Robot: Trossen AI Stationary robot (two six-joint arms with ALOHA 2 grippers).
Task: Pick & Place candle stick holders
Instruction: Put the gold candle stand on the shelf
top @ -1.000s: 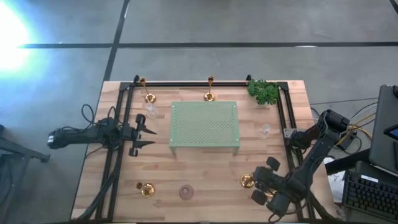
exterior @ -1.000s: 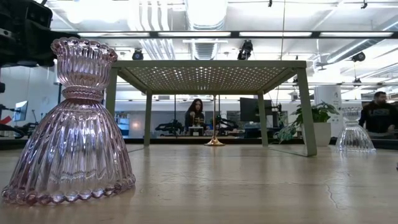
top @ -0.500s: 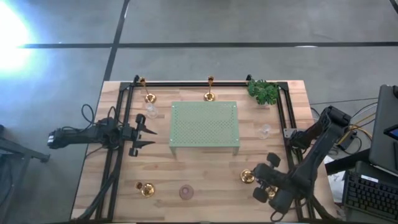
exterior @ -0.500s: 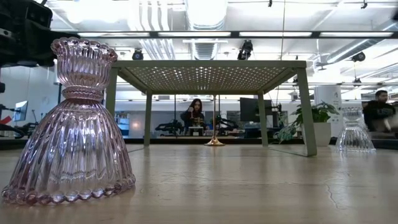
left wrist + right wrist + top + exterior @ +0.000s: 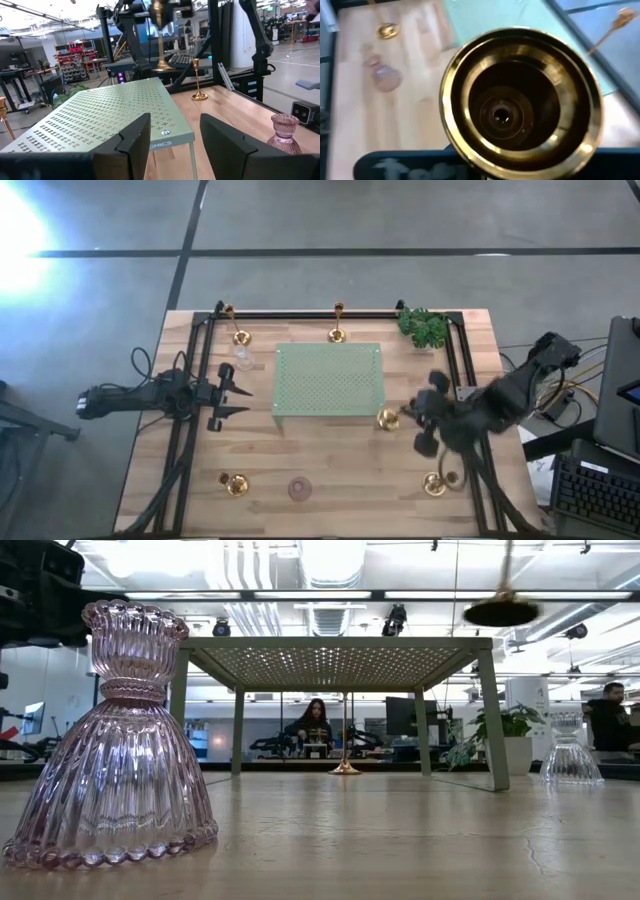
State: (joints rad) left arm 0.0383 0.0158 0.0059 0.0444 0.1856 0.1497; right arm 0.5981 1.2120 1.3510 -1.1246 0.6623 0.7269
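Wooden table (image 5: pixel 330 455) now shows your right gripper (image 5: pixel 400 417) lifted from five o'clock, clamped on a brass holder (image 5: pixel 387 418) beside the tray (image 5: pixel 329 380). Placement looks next. Your left gripper (image 5: pixel 235 395) waits at nine o'clock, fingers apart.

Lettering stands on the front edge of the pale green perforated tray (image 5: pixel 107 127) in the left wrist view, ending in "GMICS"; its first letters are hidden.
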